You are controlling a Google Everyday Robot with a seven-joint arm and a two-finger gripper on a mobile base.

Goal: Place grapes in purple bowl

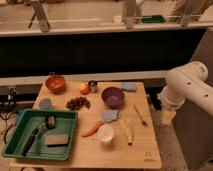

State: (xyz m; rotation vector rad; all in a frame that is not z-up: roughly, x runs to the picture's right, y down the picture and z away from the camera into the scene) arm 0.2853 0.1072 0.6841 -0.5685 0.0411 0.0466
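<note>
The grapes point(78, 103) lie flat on the counter point(145, 147), to the left of the purple bowl point(113, 96). They are near it but not touching it. An orange fruit point(83, 88) and a small metal cup point(93, 86) stand behind and to the left of the purple bowl. A white cup point(105, 134) stands in front of it. The gripper point(167, 116) hangs past the counter's edge, well to the right of the purple bowl, jaws apart.
</note>
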